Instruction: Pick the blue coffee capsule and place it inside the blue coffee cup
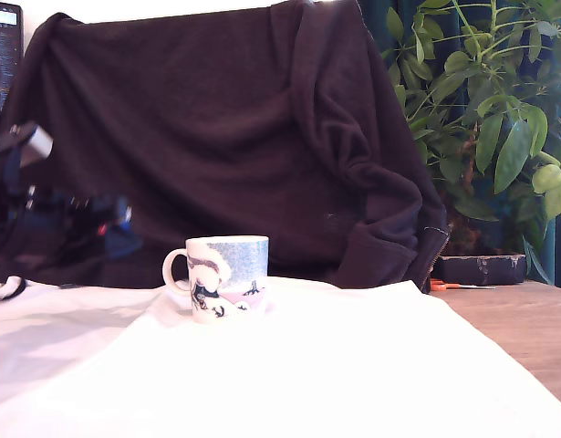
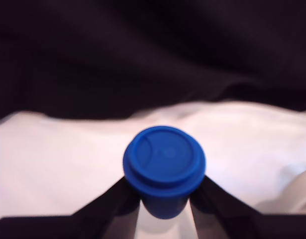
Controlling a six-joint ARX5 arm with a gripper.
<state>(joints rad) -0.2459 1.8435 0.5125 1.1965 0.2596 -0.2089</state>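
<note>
Pincer around blue coffee capsule

Low frontal view; close wrist view; shared cloth

White cloth round the mug lies bare; dark fabric hangs close behind.

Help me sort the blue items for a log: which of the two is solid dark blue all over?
The blue coffee capsule between the gripper's fingers; the blue coffee cup is only pale blue on top, white with cartoon figures below.
</note>
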